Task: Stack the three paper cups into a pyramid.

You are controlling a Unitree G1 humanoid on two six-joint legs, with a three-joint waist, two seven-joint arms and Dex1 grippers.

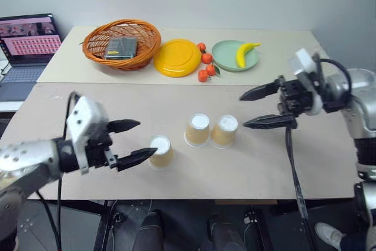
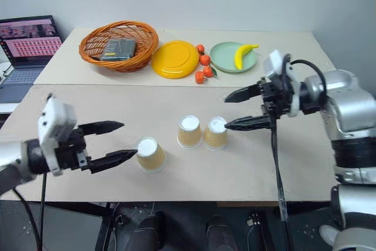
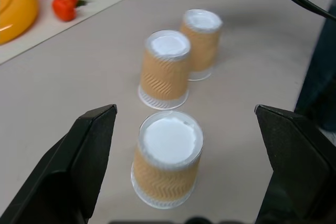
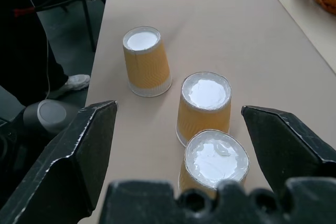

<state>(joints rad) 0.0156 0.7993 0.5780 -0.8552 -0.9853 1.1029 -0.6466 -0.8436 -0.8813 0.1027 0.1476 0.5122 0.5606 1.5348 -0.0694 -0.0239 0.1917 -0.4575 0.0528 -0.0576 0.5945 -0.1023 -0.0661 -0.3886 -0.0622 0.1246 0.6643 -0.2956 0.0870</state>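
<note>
Three tan paper cups stand upside down on the table, white bases up. Two of them, one and its neighbour, stand side by side near the middle. The third cup stands apart, nearer the front edge and to their left. My left gripper is open, level, just left of the third cup, which shows between its fingers in the left wrist view. My right gripper is open, pointing left, just right of the pair and above the table. No cup is held.
At the back of the table are an orange wicker basket holding a dark box, a yellow plate, small oranges and a green plate with a banana. A laptop sits far left. A black cable hangs from the right arm.
</note>
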